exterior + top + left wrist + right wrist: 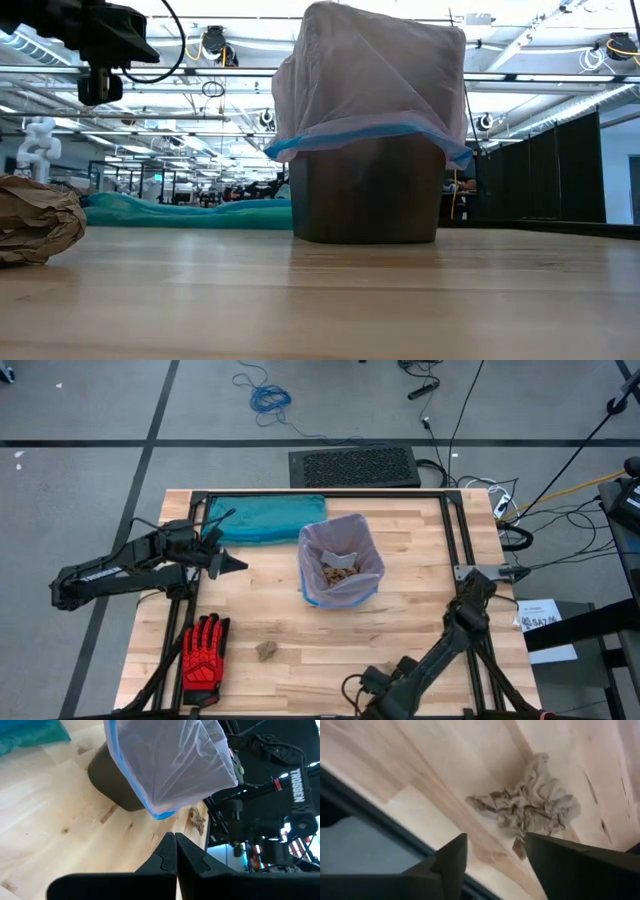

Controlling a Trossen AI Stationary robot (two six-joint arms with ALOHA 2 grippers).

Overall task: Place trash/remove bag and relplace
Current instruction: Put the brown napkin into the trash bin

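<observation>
- Brown paper is what I'm after: two crumpled wads lie on the table [420,630] near the bin [340,572], on the side towards the table's front edge and well apart from it
- Bin first: it stands mid-table with the pink bag [345,550] draped over its rim, and I can see several tan wads [340,571] already down inside
- My right gripper [492,852] is low by the front edge, farther from the bin than one loose wad; its fingers stand apart with nothing between them, and the other sits just beyond the tips
- My left gripper [175,852] hangs off to the bin's left, above the wood, fingers pressed together and empty, pointing at the bin; I'll leave it waiting
- Past the bin, along the far edge, lies the teal bag [265,518]; the red glove [205,648] sits beyond one loose wad from the bin. Neither is my concern yet
- As I judge it, the step is picking up the wad under my right gripper: I want the fingers straddling its thick middle, not a stray flap
- Come down until the tips nearly brush the wood, then close gently, since crumpled paper can slip or tear loose
- Then lift clear of the rim before carrying it over the bag's mouth
</observation>
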